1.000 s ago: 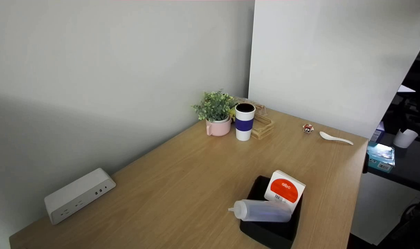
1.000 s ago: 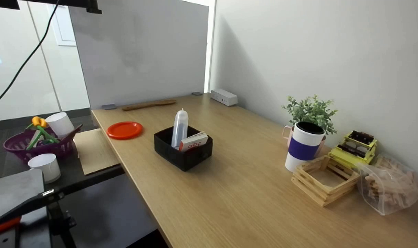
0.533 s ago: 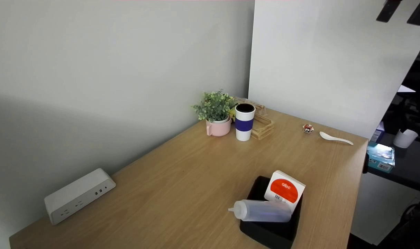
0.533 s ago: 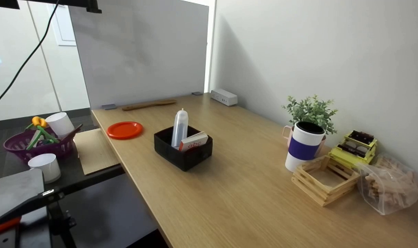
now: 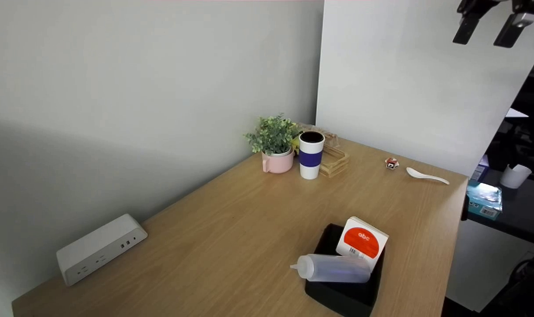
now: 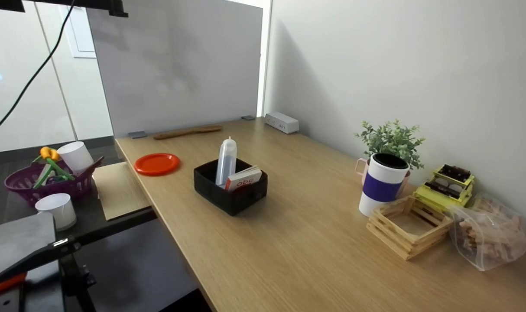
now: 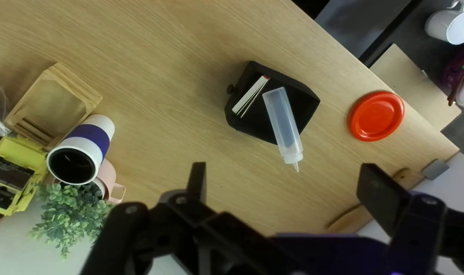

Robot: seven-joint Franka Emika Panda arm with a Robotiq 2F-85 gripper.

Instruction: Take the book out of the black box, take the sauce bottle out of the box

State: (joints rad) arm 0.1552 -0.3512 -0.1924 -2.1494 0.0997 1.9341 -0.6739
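The black box [image 5: 341, 297] stands on the table and shows in all views, also here [image 6: 217, 195] and in the wrist view [image 7: 251, 125]. The white book [image 5: 361, 242] with the red-orange circle leans tilted inside it, also visible in the wrist view [image 7: 250, 94]. The translucent sauce bottle [image 5: 337, 268] leans in the box beside the book, its nozzle sticking out past the rim; it also shows in the other views [image 6: 226, 162] [image 7: 282, 120]. My gripper [image 5: 483, 40] is open and empty, high above the table, away from the box. Its spread fingers show in the wrist view [image 7: 283, 167].
A red plate [image 6: 157, 164] and a wooden utensil [image 6: 187, 132] lie beyond the box. A white cup with blue band [image 5: 311, 156], plant [image 5: 273, 136] and wooden crate [image 6: 410, 227] stand near the wall. A white power strip [image 5: 102, 248] and white spoon [image 5: 426, 176] are on the table.
My gripper has come into an exterior view from the top right and moved down and to the left. The box, book and bottle have not moved.
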